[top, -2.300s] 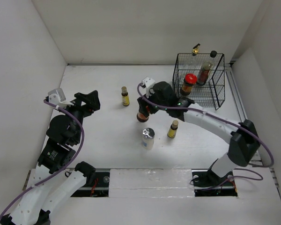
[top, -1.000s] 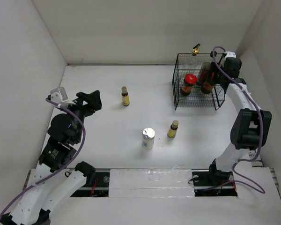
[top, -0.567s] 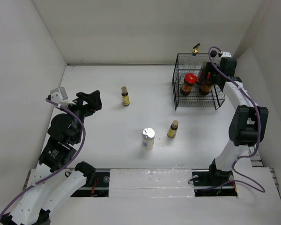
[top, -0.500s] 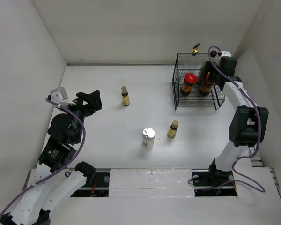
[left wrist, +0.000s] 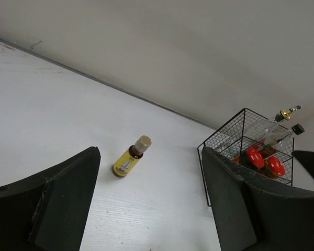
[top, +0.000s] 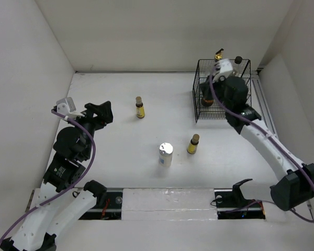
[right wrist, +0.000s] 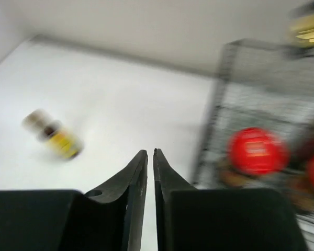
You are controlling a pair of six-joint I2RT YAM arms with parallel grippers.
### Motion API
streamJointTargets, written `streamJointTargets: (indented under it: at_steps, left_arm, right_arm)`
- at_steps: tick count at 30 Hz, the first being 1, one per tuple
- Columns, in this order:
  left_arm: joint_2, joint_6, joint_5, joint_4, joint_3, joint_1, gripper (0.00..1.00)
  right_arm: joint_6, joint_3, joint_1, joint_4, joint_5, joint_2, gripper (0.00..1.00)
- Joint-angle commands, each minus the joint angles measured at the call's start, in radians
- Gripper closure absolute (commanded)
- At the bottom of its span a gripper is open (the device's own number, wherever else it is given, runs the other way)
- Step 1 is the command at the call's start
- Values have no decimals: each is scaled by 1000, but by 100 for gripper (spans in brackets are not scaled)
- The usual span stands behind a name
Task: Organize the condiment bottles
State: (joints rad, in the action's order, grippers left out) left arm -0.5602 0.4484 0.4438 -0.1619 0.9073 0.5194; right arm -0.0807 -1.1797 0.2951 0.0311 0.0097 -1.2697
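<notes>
Three condiment bottles stand loose on the table: a small yellow brown-capped one at the back middle, a second nearer the front, and a silver-lidded jar beside it. In the black wire basket stand two red-lidded jars, a gold-spouted bottle and a black-capped bottle. My right gripper is shut on nothing, and its wrist hovers over the basket's left part. My left gripper is open and empty at the far left, facing the back yellow bottle.
The basket sits in the back right corner, close to the right wall. White walls enclose the table on three sides. The right wrist view is blurred by motion.
The right arm has swung from behind the basket's right side to over its left part, and its jaws have shut empty. The left arm has stayed put.
</notes>
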Motion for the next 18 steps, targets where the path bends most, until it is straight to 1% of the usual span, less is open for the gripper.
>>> streamJointTargets:
  at_steps: [1, 2, 3, 4, 5, 6, 7, 8, 9, 10, 12, 13, 16, 18]
  left_arm:
    - [-3, -14, -14, 39, 5, -4, 28]
    - [-3, -14, -14, 39, 5, -4, 35]
    - [-3, -14, -14, 39, 5, -4, 37]
    - [-3, -14, -14, 39, 5, -4, 40]
    - [-3, -14, -14, 39, 5, -4, 42]
    - [-3, -14, -14, 39, 5, -4, 44]
    - [-3, -14, -14, 39, 5, -4, 44]
    - [-3, -14, -14, 39, 5, -4, 44]
    - [-3, -14, -14, 39, 5, -4, 44]
    - [-3, -14, -25, 39, 5, -4, 44]
    - [-3, -14, -25, 39, 5, -4, 42]
    - [-3, -14, -25, 39, 5, -4, 42]
    - [-3, -14, -25, 39, 5, -4, 39]
    - [-3, -14, -25, 39, 5, -4, 39]
  right_arm:
    - [13, 98, 143, -45, -120, -4, 86]
    - [13, 113, 186, -45, -155, 6, 86]
    - [25, 127, 269, -36, -155, 6, 82]
    - [36, 153, 306, -10, -155, 32, 76]
    - [45, 164, 340, 9, -169, 41, 66]
    - [45, 173, 401, 29, -181, 50, 54]
    - [62, 183, 430, 58, -192, 50, 33]
    - [85, 183, 459, 125, -192, 62, 25]
    - [85, 183, 488, 157, -201, 62, 18]
    - [85, 183, 545, 188, -201, 62, 10]
    - [85, 193, 597, 248, -177, 62, 5]
    - [76, 206, 640, 263, -139, 62, 3]
    - [62, 216, 670, 294, -53, 39, 1]
    - [39, 227, 679, 279, -53, 29, 1]
